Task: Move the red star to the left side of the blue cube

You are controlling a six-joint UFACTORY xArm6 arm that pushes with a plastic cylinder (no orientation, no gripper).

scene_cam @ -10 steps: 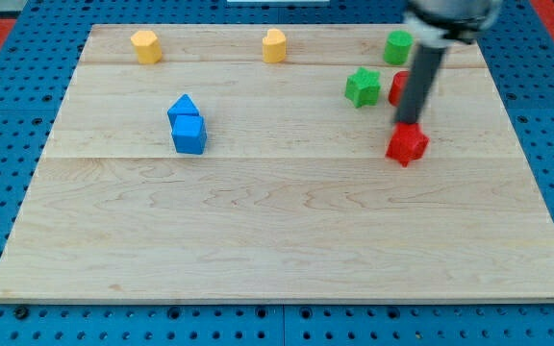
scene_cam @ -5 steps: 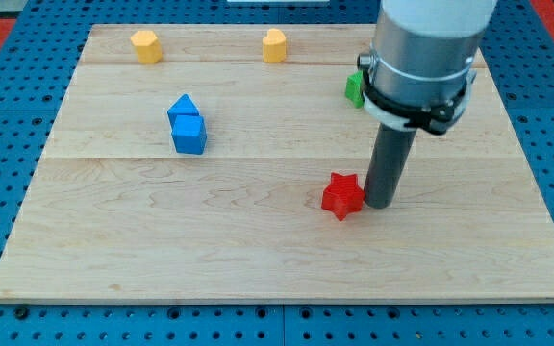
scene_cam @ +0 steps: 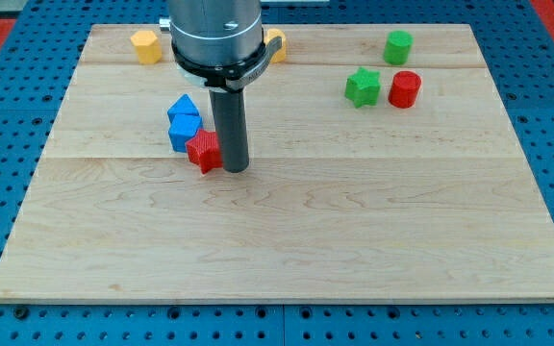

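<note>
The red star (scene_cam: 203,152) lies left of the board's middle, touching the lower right corner of the blue cube (scene_cam: 184,132). A second blue block (scene_cam: 183,107) with a peaked top sits just above the cube, touching it. My tip (scene_cam: 235,168) stands right against the red star's right side. The rod and the arm's grey body rise from it toward the view's top and hide part of the board behind.
A yellow block (scene_cam: 144,44) sits at the top left and another yellow block (scene_cam: 276,44) is partly hidden behind the arm. At the top right are a green star (scene_cam: 362,87), a red cylinder (scene_cam: 404,88) and a green cylinder (scene_cam: 398,46).
My tip has swept from the right side of the board to the left, pushing the red star along until it touches the blue cube. The other blocks have not moved.
</note>
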